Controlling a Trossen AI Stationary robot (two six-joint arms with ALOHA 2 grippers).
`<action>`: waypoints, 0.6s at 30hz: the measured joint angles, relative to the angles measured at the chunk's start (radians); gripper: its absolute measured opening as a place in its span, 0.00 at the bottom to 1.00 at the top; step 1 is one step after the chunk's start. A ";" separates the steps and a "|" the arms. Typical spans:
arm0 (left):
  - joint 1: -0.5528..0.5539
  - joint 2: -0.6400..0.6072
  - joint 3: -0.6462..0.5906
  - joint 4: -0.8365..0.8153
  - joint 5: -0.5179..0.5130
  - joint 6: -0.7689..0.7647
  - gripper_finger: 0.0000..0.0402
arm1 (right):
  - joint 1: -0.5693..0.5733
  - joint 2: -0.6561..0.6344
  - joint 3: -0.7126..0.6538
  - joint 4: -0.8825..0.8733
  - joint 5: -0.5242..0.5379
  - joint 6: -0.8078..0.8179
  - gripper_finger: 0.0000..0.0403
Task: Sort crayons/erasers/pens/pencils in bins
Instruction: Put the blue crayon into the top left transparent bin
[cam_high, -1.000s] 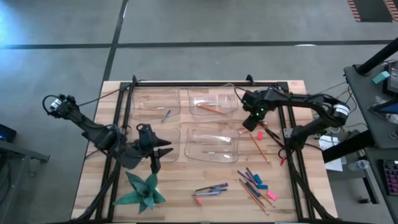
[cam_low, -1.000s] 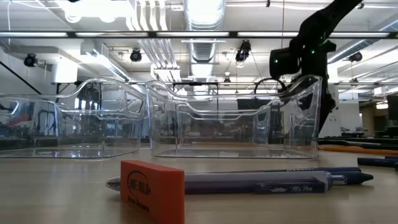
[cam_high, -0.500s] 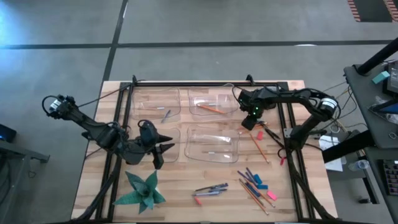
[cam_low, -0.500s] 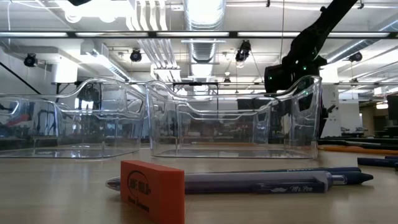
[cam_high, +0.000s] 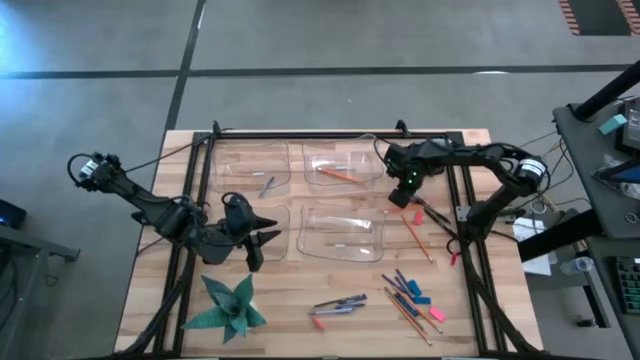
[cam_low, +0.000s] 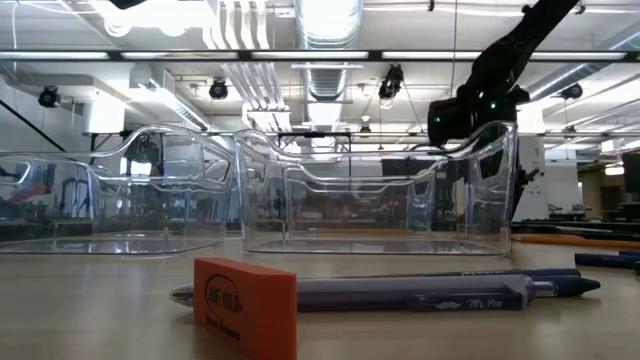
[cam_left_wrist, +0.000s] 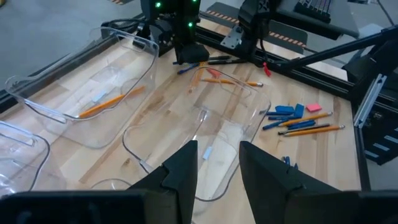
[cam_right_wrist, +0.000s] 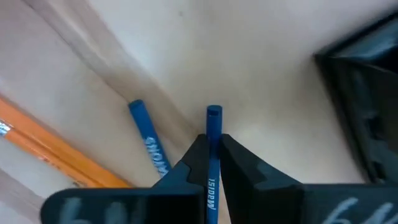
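My right gripper (cam_high: 400, 198) points down at the table just right of the far right bin (cam_high: 345, 165) and is shut on a thin blue pen (cam_right_wrist: 213, 124) with white print. A second blue pen (cam_right_wrist: 146, 140) and an orange pencil (cam_right_wrist: 37, 140) lie beside it on the wood. My left gripper (cam_left_wrist: 217, 168) hangs open over the near left bin (cam_high: 275, 232), with nothing between its fingers. The far right bin holds an orange pencil (cam_high: 338, 174), and the far left bin (cam_high: 250, 165) holds a grey stick (cam_high: 266, 185). My right gripper pinches the blue pen between its two fingers from above, close to one end. That end (cam_right_wrist: 213, 113) sticks out a little past the fingertips (cam_right_wrist: 198, 155). Whether the pen is clear of the table, I cannot tell.
The near right bin (cam_high: 342, 232) lies mid-table with only a small label in it. A green paper star (cam_high: 228, 305) sits at the near left. Pens (cam_high: 338, 303), a pink eraser (cam_high: 319, 322) and a mixed pile (cam_high: 410, 295) lie near the front. A loose pencil (cam_high: 416, 232) lies to the right.
My right gripper has sunk a little toward the table and shifted slightly toward the far right bin.
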 joint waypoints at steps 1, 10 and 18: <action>0.000 0.000 0.000 0.000 -0.008 0.000 0.26 | 0.000 -0.013 0.000 -0.002 0.001 0.000 0.04; 0.003 0.000 0.000 0.000 -0.287 0.001 0.26 | 0.001 -0.208 0.005 -0.035 0.005 0.027 0.04; 0.083 -0.005 0.001 0.010 -0.493 0.000 0.26 | 0.001 -0.348 0.138 -0.027 0.006 0.027 0.04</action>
